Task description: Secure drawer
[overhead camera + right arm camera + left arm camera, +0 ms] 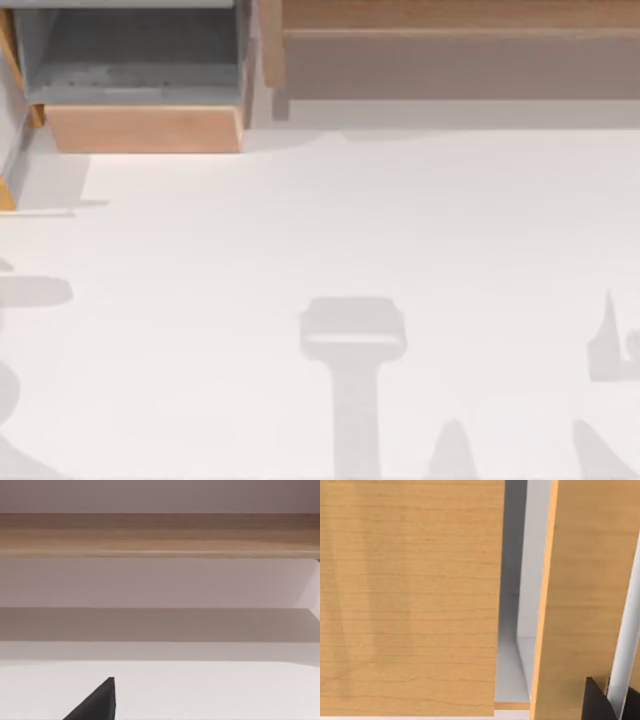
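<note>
The drawer (pixel 145 128) stands pulled out at the table's back left, with a light wooden front and a grey inside (pixel 130 60). In the left wrist view its wooden front (pixel 410 595) is very close. Beside it, across a narrow grey gap, stands another wooden panel (pixel 585 590). A dark part of my left gripper (pixel 598 704) shows at that panel's foot. A dark tip of my right gripper (pixel 97 704) hangs over the white table, facing a long wooden edge (pixel 160 535).
A long wooden cabinet body (pixel 450 50) runs along the back of the table to the right of the drawer. The drawer's wooden front shows at the far left edge. Arm shadows (pixel 355 380) lie across the white tabletop.
</note>
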